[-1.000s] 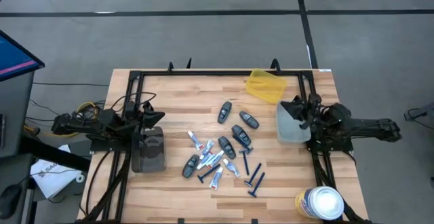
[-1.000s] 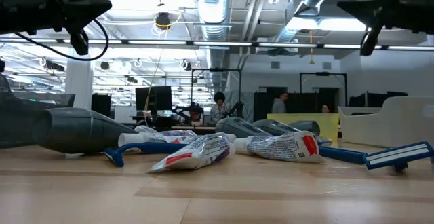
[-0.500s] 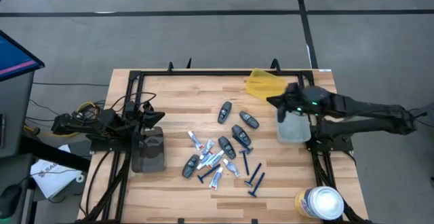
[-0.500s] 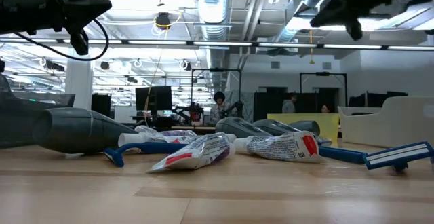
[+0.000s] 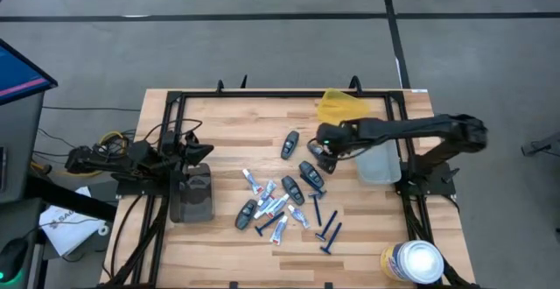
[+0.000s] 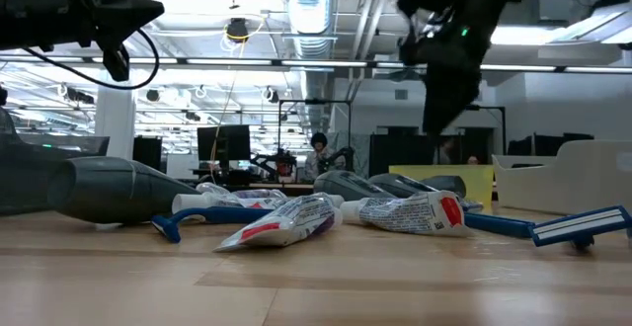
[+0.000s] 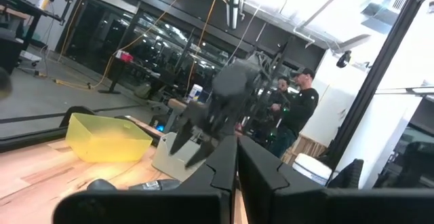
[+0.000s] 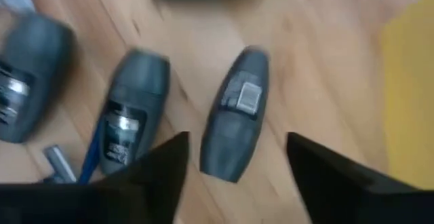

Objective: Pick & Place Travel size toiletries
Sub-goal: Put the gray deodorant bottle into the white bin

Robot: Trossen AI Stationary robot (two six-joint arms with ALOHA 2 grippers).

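Travel size toiletries lie loose mid-table: dark grey pods [image 5: 311, 175], white-and-blue tubes [image 5: 271, 203] and blue razors [image 5: 331, 235]. My right gripper [image 5: 322, 144] reaches in from the right and hangs open above one pod [image 8: 237, 119]. That pod lies flat on the wood [image 5: 321, 155], ahead of and between the two fingers, which do not touch it. In the low view the right gripper [image 6: 444, 59] hangs well clear of the table. My left gripper [image 7: 236, 163] waits shut at the table's left, above a dark grey bin [image 5: 192, 193].
A yellow bin [image 5: 341, 111] stands at the back, and a pale grey bin [image 5: 382, 165] under my right arm. A white-lidded canister [image 5: 413, 261] stands at the near right corner. Bare wood lies between the pile and the left bin. People show in the room beyond the table.
My right gripper has swung from over the pale grey bin toward the table's left, stretching out across the table, and has tipped its fingers down over the pods. My left arm and the toiletries have kept still.
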